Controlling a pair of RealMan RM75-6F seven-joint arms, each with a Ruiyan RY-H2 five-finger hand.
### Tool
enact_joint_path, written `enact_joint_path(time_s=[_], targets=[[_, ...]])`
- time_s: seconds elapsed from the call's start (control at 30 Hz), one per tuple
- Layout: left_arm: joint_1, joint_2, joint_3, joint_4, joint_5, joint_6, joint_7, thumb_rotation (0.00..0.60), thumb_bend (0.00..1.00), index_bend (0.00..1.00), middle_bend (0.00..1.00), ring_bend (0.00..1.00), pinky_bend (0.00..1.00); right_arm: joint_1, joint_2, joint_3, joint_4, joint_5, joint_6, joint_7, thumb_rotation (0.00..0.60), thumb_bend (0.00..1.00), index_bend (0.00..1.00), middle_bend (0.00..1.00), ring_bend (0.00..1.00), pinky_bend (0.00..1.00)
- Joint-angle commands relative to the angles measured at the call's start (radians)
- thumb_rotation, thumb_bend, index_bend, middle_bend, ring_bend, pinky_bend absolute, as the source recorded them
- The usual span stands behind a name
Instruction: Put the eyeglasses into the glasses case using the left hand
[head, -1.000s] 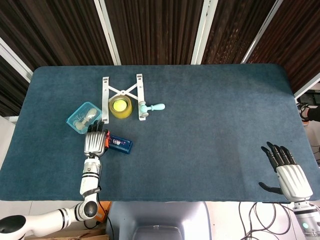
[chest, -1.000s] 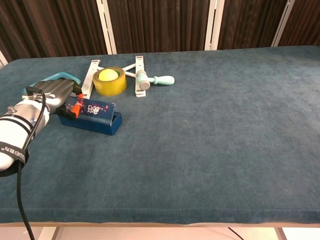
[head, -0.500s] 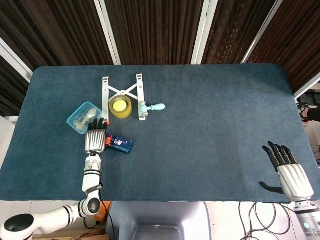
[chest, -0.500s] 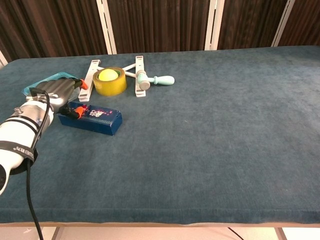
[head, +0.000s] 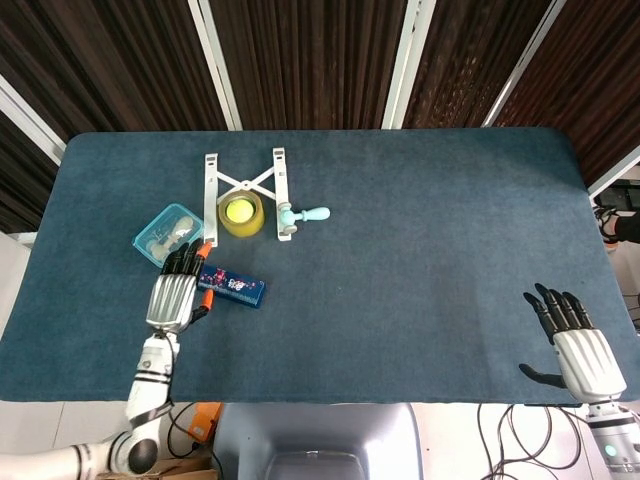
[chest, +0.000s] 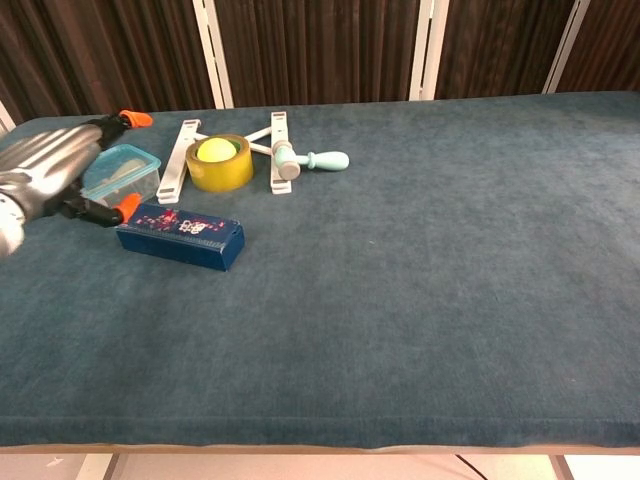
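The glasses case (head: 231, 287) (chest: 180, 235) is a dark blue patterned box lying flat on the table's left side. My left hand (head: 172, 295) (chest: 45, 165) hovers just left of it, raised off the cloth, and holds nothing. The orange ends are the hand's own finger and thumb tips. My right hand (head: 580, 345) rests open at the front right edge, seen only in the head view.
A light blue lidded container (head: 168, 234) (chest: 120, 172) sits right behind my left hand. Further back are a yellow tape roll (head: 241, 213) holding a ball, a white folding stand (head: 247, 185) and a teal-handled tool (head: 305, 213).
My left hand has risen and drawn back to the left, off the case, carrying nothing with it. The case stays put. The right hand has not moved.
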Motion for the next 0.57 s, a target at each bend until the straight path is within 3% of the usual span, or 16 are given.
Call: enact_joint_path(time_s=[0.03, 0.1, 0.23, 0.37, 0.57], targets=[[0.173, 0.356, 0.255, -0.241, 0.228, 0.063, -0.109, 0.600, 0.41, 0.00, 0.00, 0.00, 0.07, 0.003, -0.009, -0.009, -0.007, -0.009, -0.011, -0.026, 0.600, 0.18, 0.00, 0.00, 0.00, 0.00], [0.232, 0.383, 0.295, -0.210, 0.298, 0.141, -0.148, 0.600, 0.41, 0.00, 0.00, 0.00, 0.05, 0.002, -0.012, -0.013, -0.010, -0.016, -0.010, -0.036, 0.600, 0.18, 0.00, 0.00, 0.00, 0.00], [0.351, 0.325, 0.354, -0.016, 0.470, 0.316, -0.334, 0.600, 0.41, 0.00, 0.00, 0.00, 0.04, 0.002, -0.024, -0.014, -0.016, -0.016, -0.013, -0.067, 0.600, 0.18, 0.00, 0.00, 0.00, 0.00], [0.381, 0.316, 0.374, 0.064, 0.496, 0.309, -0.364, 0.600, 0.41, 0.00, 0.00, 0.00, 0.03, 0.001, -0.039, -0.017, -0.018, -0.022, -0.010, -0.101, 0.600, 0.18, 0.00, 0.00, 0.00, 0.00], [0.400, 0.325, 0.330, 0.069, 0.485, 0.320, -0.403, 0.600, 0.41, 0.00, 0.00, 0.00, 0.03, 0.001, -0.047, -0.017, -0.020, -0.021, -0.011, -0.118, 0.600, 0.18, 0.00, 0.00, 0.00, 0.00]])
